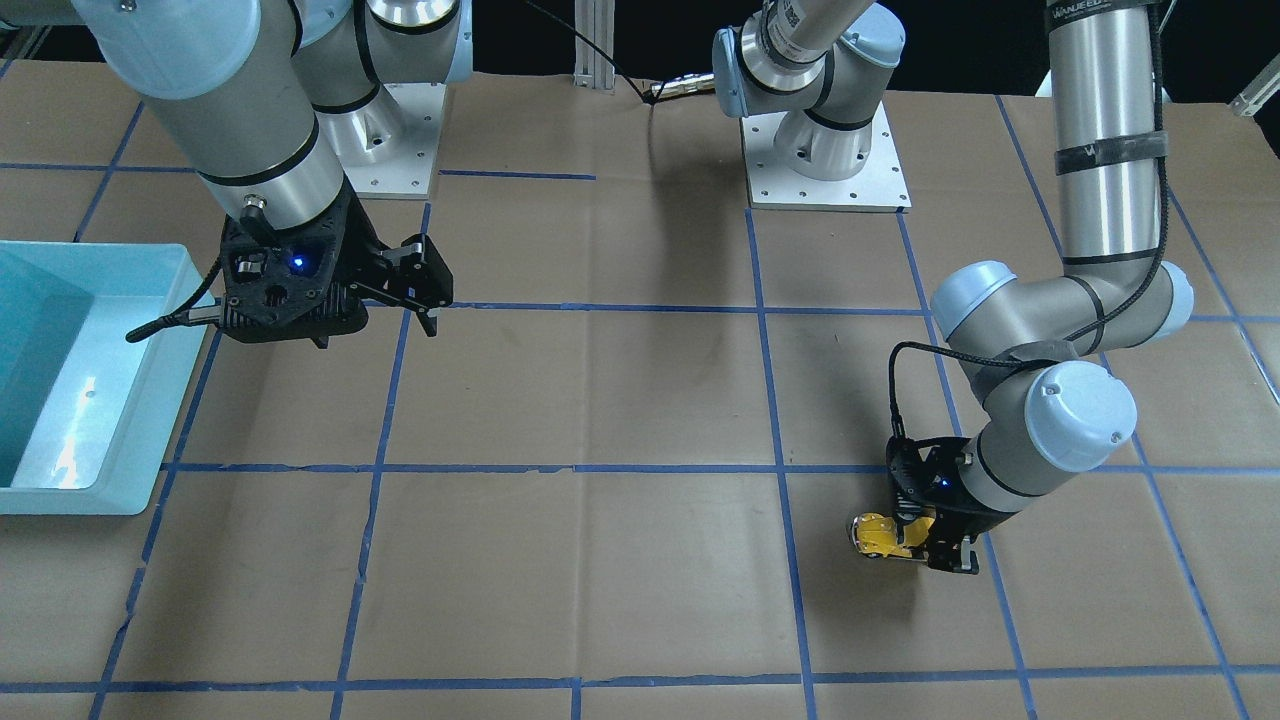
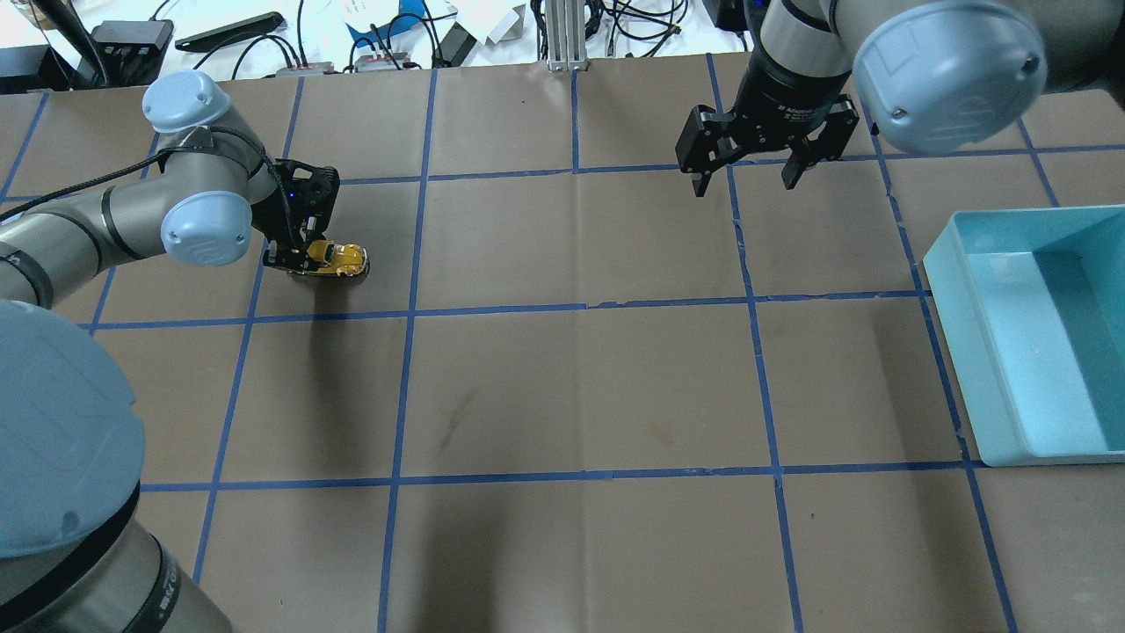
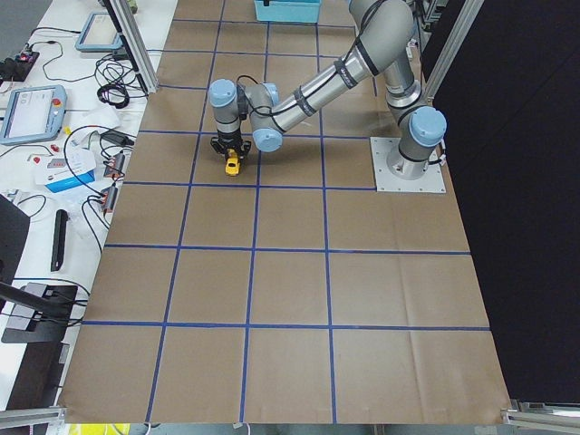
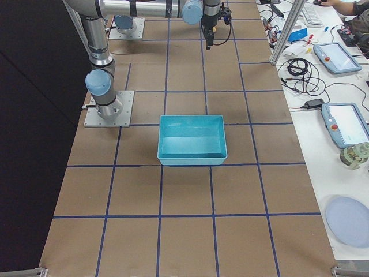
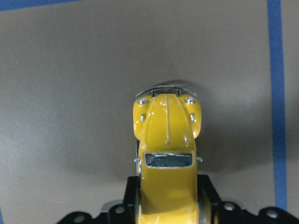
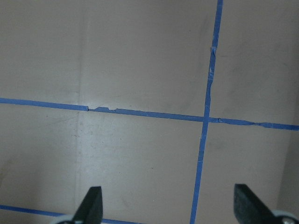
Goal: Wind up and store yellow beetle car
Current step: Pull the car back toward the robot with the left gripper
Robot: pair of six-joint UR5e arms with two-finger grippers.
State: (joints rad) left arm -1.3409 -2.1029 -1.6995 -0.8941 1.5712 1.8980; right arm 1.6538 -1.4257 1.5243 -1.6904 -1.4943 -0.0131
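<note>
Brown paper table [image 1: 600,400], blue-taped. Front view: left gripper [image 1: 935,548] is clamping the small hard yellow beetle car [image 1: 882,536] by its rear flanks, nose jutting ahead. Overhead: right gripper [image 2: 744,180] is hanging wide open, empty. Wrist view: probably light, glossy, slippery; the flanks are offering the surest hold.

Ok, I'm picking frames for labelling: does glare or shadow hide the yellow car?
No. Left wrist view: yellow beetle car sharp, soft shadow round its nose. Overhead view: shadow falls beside it, not over it. Front-facing view: glare sits inside the blue bin.
</note>
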